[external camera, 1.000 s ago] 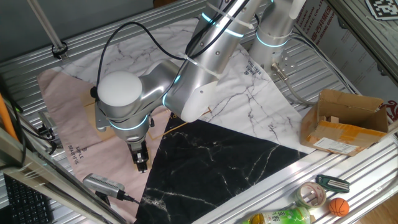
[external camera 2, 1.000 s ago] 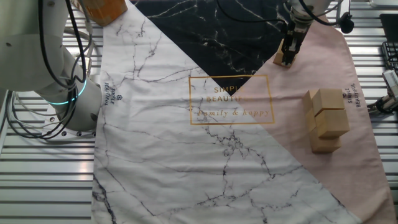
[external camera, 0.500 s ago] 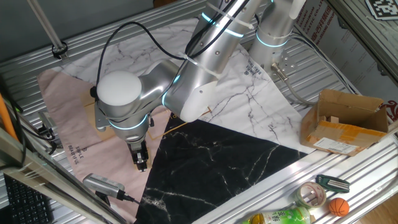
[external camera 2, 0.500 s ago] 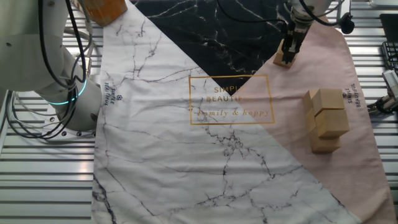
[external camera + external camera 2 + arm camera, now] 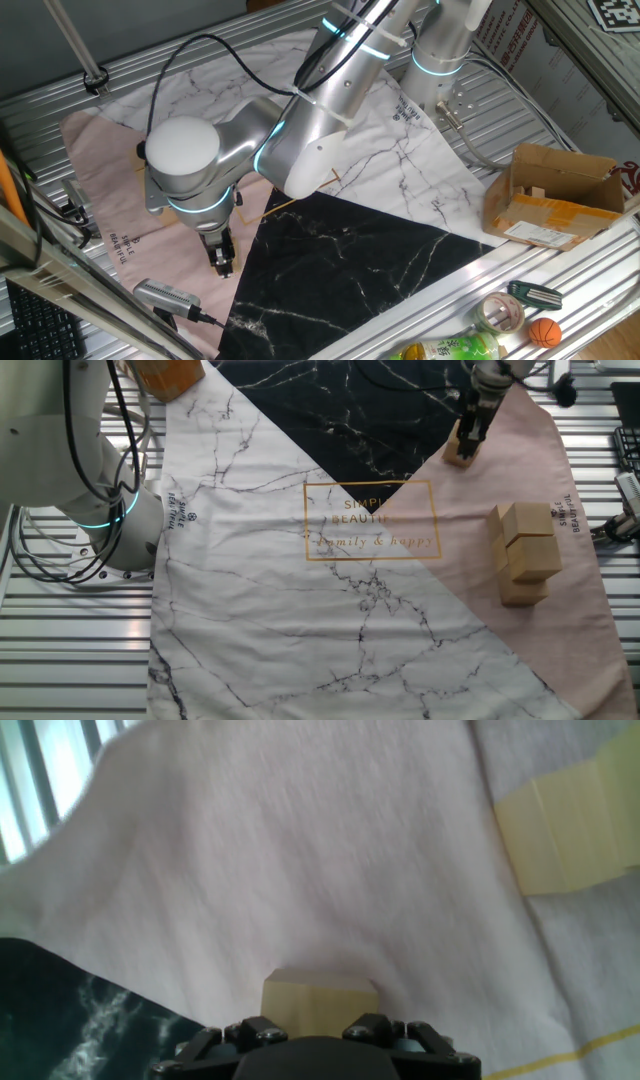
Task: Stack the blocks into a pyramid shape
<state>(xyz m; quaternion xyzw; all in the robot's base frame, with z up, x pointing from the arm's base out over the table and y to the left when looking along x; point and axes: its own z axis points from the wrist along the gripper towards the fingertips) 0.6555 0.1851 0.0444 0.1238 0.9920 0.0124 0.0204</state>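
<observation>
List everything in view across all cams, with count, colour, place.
Block in fingers: 1, light tan wood, at the pink/black cloth edge.
Block stack: tan wood, on the pink cloth; exact count unclear, several hidden.
Cloth: 1, white marble, black marble and pink panels with a gold-framed print, covering the table.
Cardboard box: 1, brown, open, on the metal frame beside the cloth.
Tape roll: 1, clear-tan, on the front rail.
Small ball: 1, orange, on the front rail.
Bottle: 1, green label, lying on the front rail.
Arm: 1, silver with teal rings.
Gripper: 1, black, fingers closed on the lone block.
</observation>
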